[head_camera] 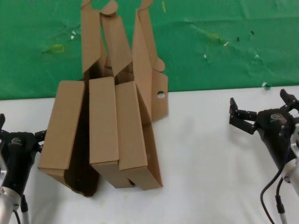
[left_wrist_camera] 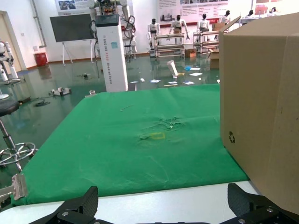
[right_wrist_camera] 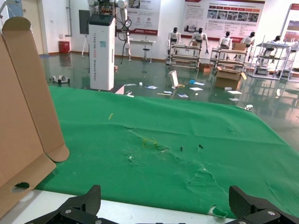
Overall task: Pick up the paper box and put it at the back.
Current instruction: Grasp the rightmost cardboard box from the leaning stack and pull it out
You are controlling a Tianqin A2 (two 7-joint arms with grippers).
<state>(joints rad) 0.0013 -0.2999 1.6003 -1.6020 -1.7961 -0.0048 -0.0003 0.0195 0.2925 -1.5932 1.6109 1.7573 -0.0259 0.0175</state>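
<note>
Three alike brown paper boxes stand side by side on the white table, lids open and pointing up against the green backdrop: a left one, a middle one and a right one with a round hole in its side flap. My left gripper is open and empty, low beside the left box, which fills one side of the left wrist view. My right gripper is open and empty, well apart from the boxes. The right box's flap shows in the right wrist view.
The white table lies bare between the boxes and the right gripper. The green cloth has scuffs, small tears and tape marks, and meets the table's far edge. Both wrist views show open fingers over the table edge.
</note>
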